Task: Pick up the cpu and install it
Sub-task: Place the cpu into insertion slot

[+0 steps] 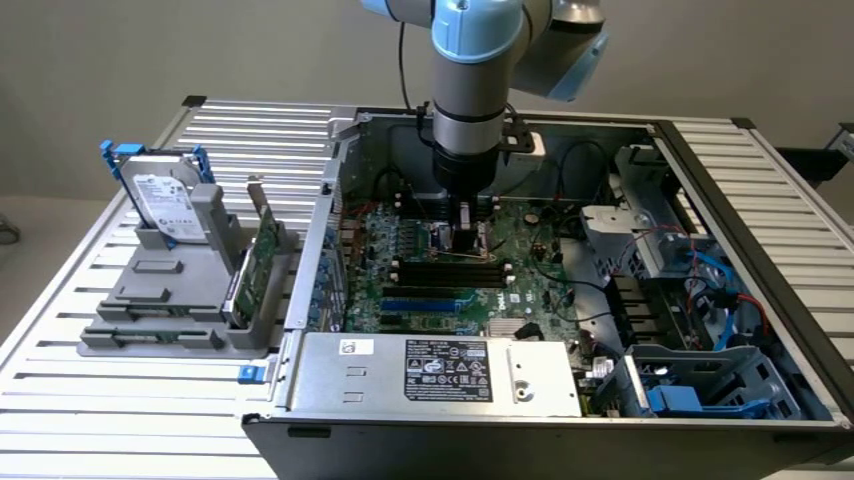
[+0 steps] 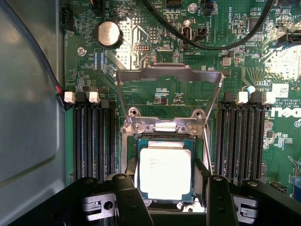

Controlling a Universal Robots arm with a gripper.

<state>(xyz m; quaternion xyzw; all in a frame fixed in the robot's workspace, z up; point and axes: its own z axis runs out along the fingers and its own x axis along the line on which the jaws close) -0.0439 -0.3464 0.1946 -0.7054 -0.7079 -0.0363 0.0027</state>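
Currently, hard drive (image 1: 171,205) is parked on the bench (image 1: 80,400) at 9 o'clock of the case (image 1: 327,230); end effector (image 1: 467,215) is positioned inside it. Cpu (image 2: 165,172) is seated in the socket (image 2: 164,138), gripped by its edges between the fingers (image 2: 126,188). Load plate (image 2: 169,75) is raised.

Small flat square cpu (image 2: 164,167), dull silver top, green rim, lies level directly beneath the gripper (image 2: 170,180), held between its fingers.

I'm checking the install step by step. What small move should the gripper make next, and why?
Probably open the fingers to release the cpu: the cpu lies flat in the socket, the gripper is still closed on its two sides, and the metal frame stands raised.
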